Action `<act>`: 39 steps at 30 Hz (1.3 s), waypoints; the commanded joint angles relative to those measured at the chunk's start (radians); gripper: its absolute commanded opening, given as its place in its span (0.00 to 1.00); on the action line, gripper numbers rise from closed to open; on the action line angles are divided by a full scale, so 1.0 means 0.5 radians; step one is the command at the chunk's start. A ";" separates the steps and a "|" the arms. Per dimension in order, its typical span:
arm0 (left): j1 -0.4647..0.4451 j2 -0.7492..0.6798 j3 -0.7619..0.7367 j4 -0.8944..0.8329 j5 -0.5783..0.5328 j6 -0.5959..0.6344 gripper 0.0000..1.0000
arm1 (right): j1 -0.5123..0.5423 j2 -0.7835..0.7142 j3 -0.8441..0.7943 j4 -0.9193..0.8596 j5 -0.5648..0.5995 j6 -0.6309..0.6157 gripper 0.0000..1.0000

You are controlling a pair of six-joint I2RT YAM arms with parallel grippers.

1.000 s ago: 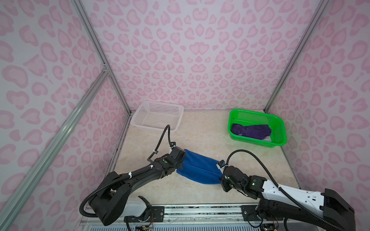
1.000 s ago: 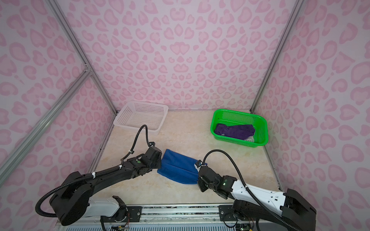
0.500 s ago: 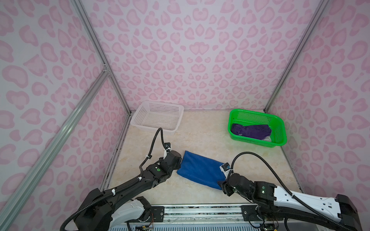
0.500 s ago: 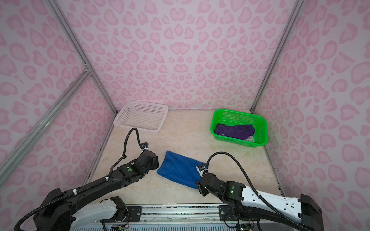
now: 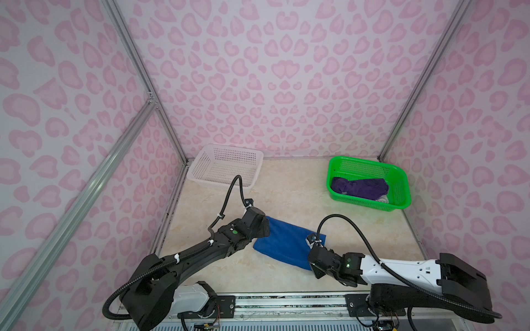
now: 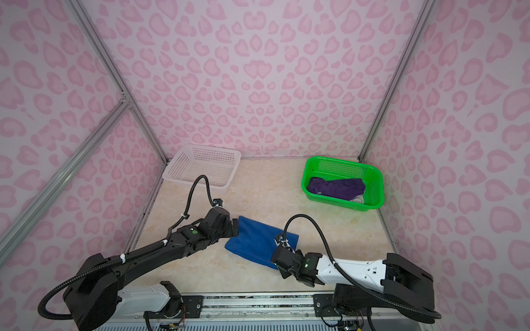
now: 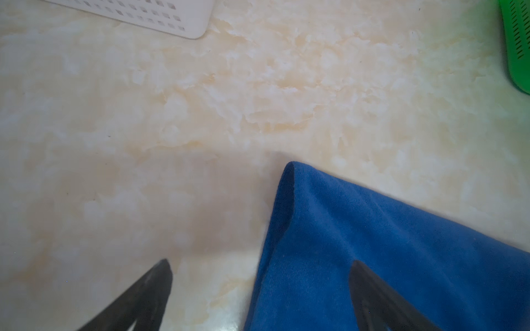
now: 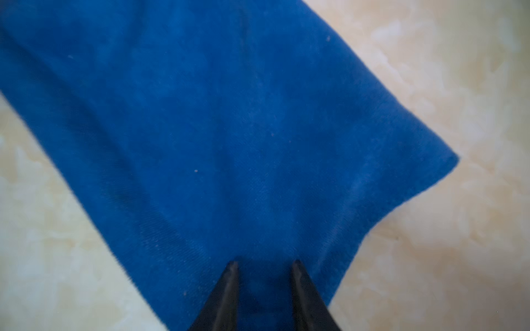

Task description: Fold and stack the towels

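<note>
Spread left claw (image 7: 260,261) astride blue towel (image 7: 378,223) edge; right claw (image 8: 264,262) at corner, grip unclear.

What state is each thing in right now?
blue towel, folded, flat on the table.
purple towel, crumpled in the green basket.
white basket, upright, nothing in it.
green basket, upright, holding cloth.
left gripper, open, straddling the blue towel's edge.
right gripper, jaws narrowly apart on the blue towel's edge; grip unclear.

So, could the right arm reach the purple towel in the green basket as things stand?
Probably yes: the purple towel lies uncovered in the open green basket, with bare table between. The right arm has its jaws at the blue towel, though.
</note>
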 commanded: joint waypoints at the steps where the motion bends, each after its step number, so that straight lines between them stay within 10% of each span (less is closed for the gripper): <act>1: 0.032 0.033 0.014 0.020 0.154 -0.054 0.98 | -0.087 0.120 0.018 -0.058 -0.033 0.088 0.32; 16: 0.144 0.274 -0.065 0.278 0.452 -0.247 0.98 | -0.786 0.422 0.193 0.244 -0.176 -0.501 0.42; 39: 0.149 0.504 -0.198 0.619 0.660 -0.521 0.93 | -0.804 0.504 0.403 0.395 -0.559 -0.477 0.51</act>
